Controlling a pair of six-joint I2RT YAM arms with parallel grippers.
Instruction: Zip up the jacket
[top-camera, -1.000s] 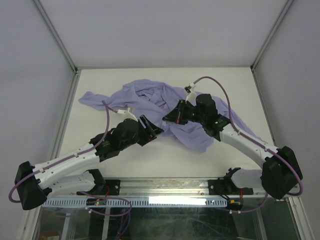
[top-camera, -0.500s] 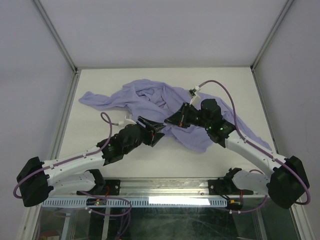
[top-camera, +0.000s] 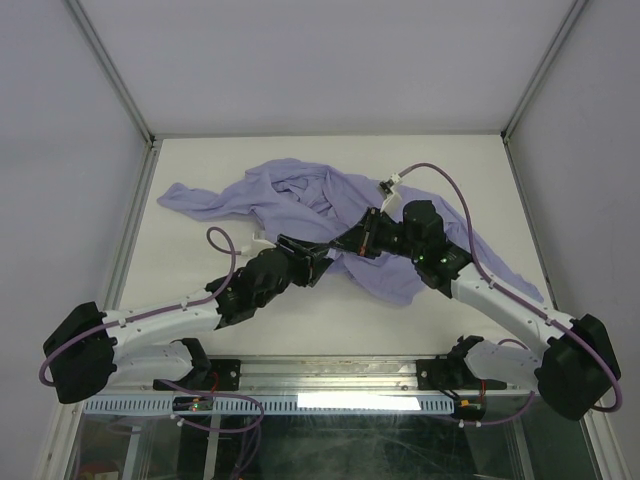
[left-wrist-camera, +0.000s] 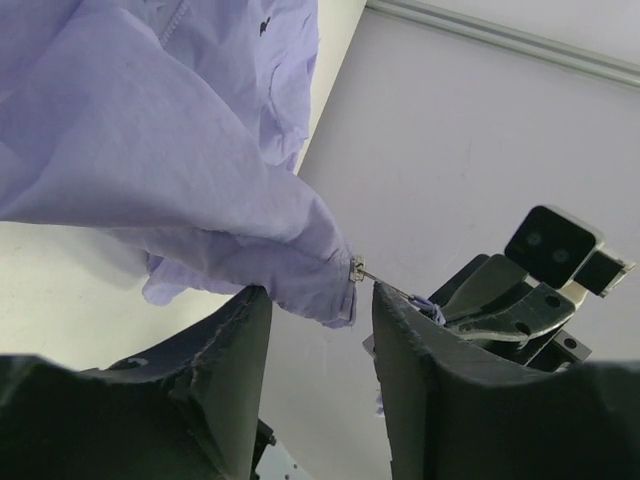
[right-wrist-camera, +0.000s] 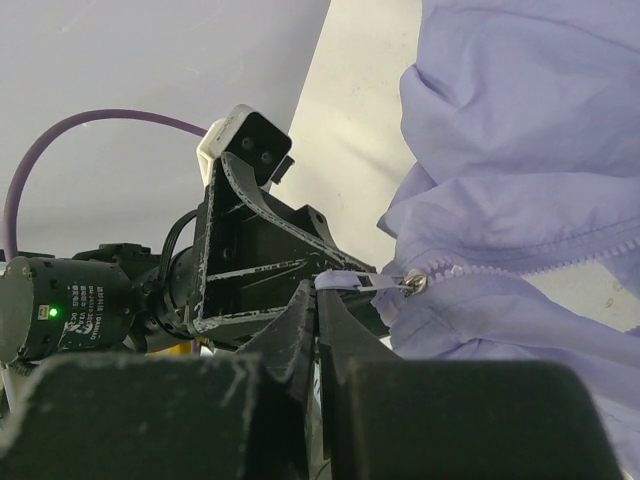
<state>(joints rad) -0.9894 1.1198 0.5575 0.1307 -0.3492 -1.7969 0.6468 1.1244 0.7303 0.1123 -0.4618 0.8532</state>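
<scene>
Jacket (top-camera: 290, 195) is lying crumpled across the far half of the table (top-camera: 450, 170). Its near hem corner (left-wrist-camera: 325, 285) is hanging lifted above the table's middle, where both arms are meeting.

Right gripper (right-wrist-camera: 318, 305) is pinching fully closed on the lavender pull tab (right-wrist-camera: 350, 282) and pulling it taut from the metal slider (right-wrist-camera: 412, 285). Zipper teeth (right-wrist-camera: 560, 262) are running off behind the slider.

Left gripper (left-wrist-camera: 315, 300) is straddling that hem corner just under the slider. Its jaws are standing apart, with fabric between the fingers (left-wrist-camera: 235, 340) but nothing clamped yet.

Risks from here:
- If the left closes too high, it's grabbing the slider or pull tab instead of the hem and fighting the right arm.
- If it closes on too little cloth, the hem is slipping out. With nothing anchoring it, the whole jacket is dragging over the table instead of zipping.
- The pinch on the tab is thin, so an off-axis tug is likely peeling it out of the fingers.
- Loose fabric is bunching beside the slider, so it's probably snagging in the teeth.
- Can't tell from the wrist views whether both tooth rows are seated in the slider. If not, pulling is achieving nothing.
</scene>
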